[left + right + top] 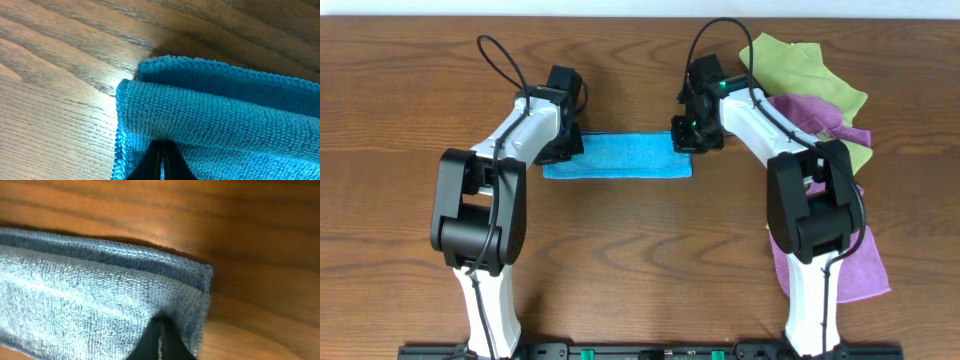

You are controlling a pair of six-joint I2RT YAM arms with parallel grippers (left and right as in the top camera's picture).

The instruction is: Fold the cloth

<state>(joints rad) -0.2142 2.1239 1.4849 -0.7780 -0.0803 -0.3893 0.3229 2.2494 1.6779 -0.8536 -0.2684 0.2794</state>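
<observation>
Overhead: one sky-blue cloth (620, 158), folded into a strip, lies on the table (640, 270). The left claw (567, 150) and right claw (685, 140) sit at its two ends. Right of it is a heap of lime-green cloths (800, 65) and purple cloths (840, 265), two patches of each showing.
Left wrist: the left claw (161, 162), pressed together, pinches the cloth (225, 115).
Right wrist: the right claw (160, 342), tips together, pinches the cloth (90, 290) near its corner.

Robot lab: 2 arms (485, 220) at a wooden table (640, 290), piled cloths (810, 75) alongside.

One sky-blue cloth (620, 157), two purple cloths (820, 115), seemingly two lime-green cloths (800, 65) and two robot arms (485, 200) are counted on one wooden table (640, 260).
</observation>
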